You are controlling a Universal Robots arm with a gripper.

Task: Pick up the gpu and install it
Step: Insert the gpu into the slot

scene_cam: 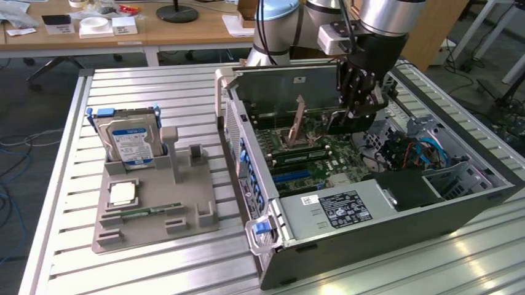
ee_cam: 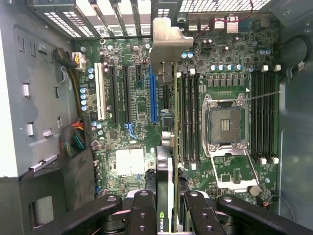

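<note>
While the end effector (scene_cam: 358,114) hangs inside the open computer case (scene_cam: 369,246), at two o'clock in the exterior view, its partly closed fingers clamp the gpu (ee_cam: 166,166) edge-on over the motherboard (ee_cam: 132,98).

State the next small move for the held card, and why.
Probably ease it down toward the long blue slot: the end effector holds the thin dark card with silver bracket edge-on above the green motherboard, parallel to that slot, unseated.
</note>
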